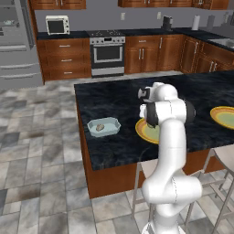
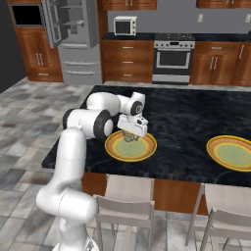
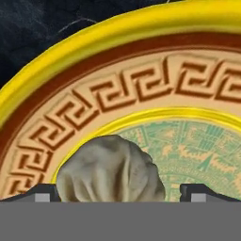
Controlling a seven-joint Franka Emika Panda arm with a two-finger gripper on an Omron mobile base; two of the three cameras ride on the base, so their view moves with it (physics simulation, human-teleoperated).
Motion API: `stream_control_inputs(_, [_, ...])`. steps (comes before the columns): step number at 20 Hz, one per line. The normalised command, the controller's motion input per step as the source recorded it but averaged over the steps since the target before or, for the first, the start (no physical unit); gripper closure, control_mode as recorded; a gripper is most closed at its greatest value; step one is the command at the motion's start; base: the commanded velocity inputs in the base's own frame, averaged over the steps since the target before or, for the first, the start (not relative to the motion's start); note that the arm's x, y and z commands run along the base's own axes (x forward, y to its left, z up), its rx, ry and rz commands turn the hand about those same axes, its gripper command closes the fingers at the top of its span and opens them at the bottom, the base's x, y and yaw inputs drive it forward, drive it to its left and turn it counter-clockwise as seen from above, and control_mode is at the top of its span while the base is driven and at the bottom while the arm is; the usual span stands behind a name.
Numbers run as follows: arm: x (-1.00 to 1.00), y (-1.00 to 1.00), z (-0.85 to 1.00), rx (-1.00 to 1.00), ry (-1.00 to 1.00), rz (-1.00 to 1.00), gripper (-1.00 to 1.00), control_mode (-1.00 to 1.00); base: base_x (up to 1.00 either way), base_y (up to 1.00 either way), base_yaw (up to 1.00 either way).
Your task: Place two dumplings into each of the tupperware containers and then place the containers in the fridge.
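A white robot arm reaches from the near edge of a dark marble worktop (image 2: 196, 117) down over a round yellow plate (image 2: 142, 149) that lies close to that edge. Its gripper (image 2: 130, 136) hangs just above the plate with its jaws spread wide and nothing held. In the hand view, a dumpling (image 3: 110, 170) sits directly between the two dark fingertips (image 3: 43, 193), one tip on each side, so the gripper looks lined up to close on it. The dumpling is a lumpy, beige-grey ball with soft creases, roughly round with no clear long axis, resting near the middle of the plate, at the edge of its green centre.

Farther left along the worktop, near its left edge, a shallow pale-blue container (image 1: 104, 127) already holds one dumpling. A second yellow plate (image 2: 230, 152) lies towards the right end. Across the tiled floor, at the far wall, stands the grey fridge (image 2: 73, 34), its door open.
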Motion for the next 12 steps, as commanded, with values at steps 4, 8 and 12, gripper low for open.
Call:
stream_control_inputs(4, [-0.14,0.00,-0.15,0.00,0.02,0.00,-1.00,-1.00,0.00,0.00,0.00])
stream_control_inputs(8, [-0.16,0.00,-0.27,0.00,0.00,0.00,-1.00,-1.00,0.00,0.00,0.00])
stream_control_inputs(12, [-0.09,0.00,-0.27,0.00,0.00,0.00,1.00,-1.00,0.00,0.00,0.00])
